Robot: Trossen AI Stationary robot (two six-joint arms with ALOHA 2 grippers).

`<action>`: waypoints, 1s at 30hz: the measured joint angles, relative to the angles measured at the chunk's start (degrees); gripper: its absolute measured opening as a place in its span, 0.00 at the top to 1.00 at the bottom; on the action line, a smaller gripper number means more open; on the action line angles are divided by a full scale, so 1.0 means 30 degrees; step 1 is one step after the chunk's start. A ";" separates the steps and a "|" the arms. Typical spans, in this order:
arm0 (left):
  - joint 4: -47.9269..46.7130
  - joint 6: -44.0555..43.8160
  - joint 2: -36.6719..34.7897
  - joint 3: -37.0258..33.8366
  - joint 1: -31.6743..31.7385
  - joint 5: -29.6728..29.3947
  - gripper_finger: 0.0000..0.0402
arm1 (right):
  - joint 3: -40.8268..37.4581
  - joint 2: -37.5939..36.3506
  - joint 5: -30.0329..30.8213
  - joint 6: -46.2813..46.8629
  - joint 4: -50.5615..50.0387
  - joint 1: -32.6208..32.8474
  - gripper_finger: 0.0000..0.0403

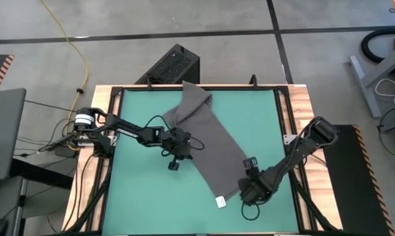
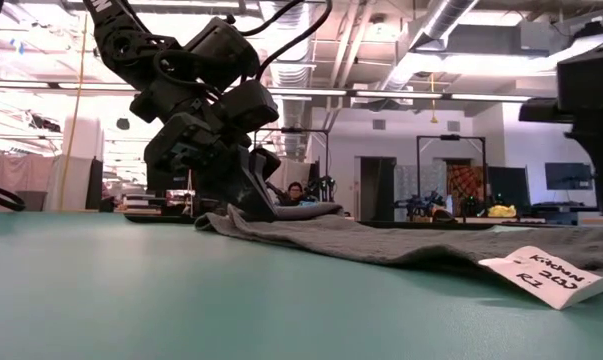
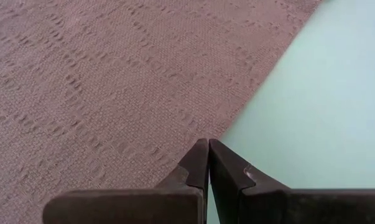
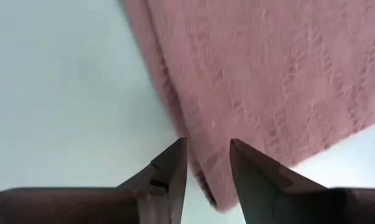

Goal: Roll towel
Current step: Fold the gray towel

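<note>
Towel (image 1: 207,141) edge sits between the right gripper (image 4: 207,163) and its part-open fingers, not yet clamped, near the white tag (image 1: 219,202). Left gripper (image 3: 208,163), pinched empty, at the cloth's side edge mid-mat; towel lies diagonally across the green mat (image 1: 138,196).

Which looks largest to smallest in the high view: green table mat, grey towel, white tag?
1. Green table mat
2. Grey towel
3. White tag, at the towel's edge
</note>
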 joint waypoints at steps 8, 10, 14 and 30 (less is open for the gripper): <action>-0.0133 -0.0007 0.0000 0.0000 0.0000 0.0000 1.00 | -0.0007 0.0087 -0.0022 0.0005 0.0055 -0.0019 0.70; -0.0131 -0.0004 0.0000 0.0000 0.0000 0.0000 1.00 | -0.0021 0.0087 -0.0025 0.0007 0.0067 -0.0019 0.72; -0.0146 -0.0015 0.0000 0.0000 0.0000 0.0000 1.00 | -0.0253 0.0080 -0.0138 0.0015 0.0168 -0.0019 0.73; 0.0035 -0.0016 -0.0054 0.0000 0.0000 0.0079 1.00 | -0.0382 0.0080 -0.0012 0.0961 -0.1117 -0.0019 0.96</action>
